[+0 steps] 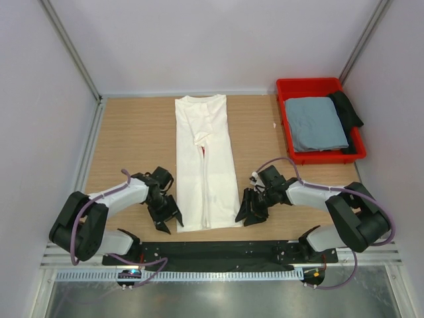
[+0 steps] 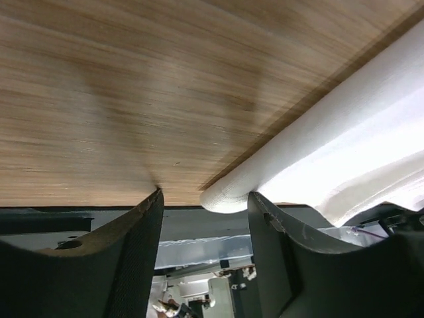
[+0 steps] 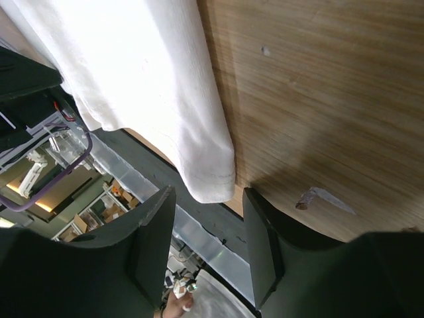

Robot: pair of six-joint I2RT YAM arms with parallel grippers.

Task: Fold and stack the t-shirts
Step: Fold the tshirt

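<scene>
So the big white cloth t-shirt (image 1: 205,165) is lying down the middle of the light wooden table (image 1: 136,139), folded lengthwise into a long narrow strip – collar at the far end, hem right by the near edge, with a tiny sliver of red peeking out around the middle. The left gripper (image 1: 165,217) sits low just beside the hem's near left corner and the right gripper (image 1: 249,212) just beside the near right corner, both with jaws spread apart and holding nothing (in the wrist views the cloth corners lie just past the black fingers (image 2: 132,252), not pinched). The plain grey-blue t-shirt (image 1: 317,123) is folded inside the red rectangular plastic bin (image 1: 311,84) at the table's far right – some black item (image 1: 347,109) is tucked along its right side, can't tell what
</scene>
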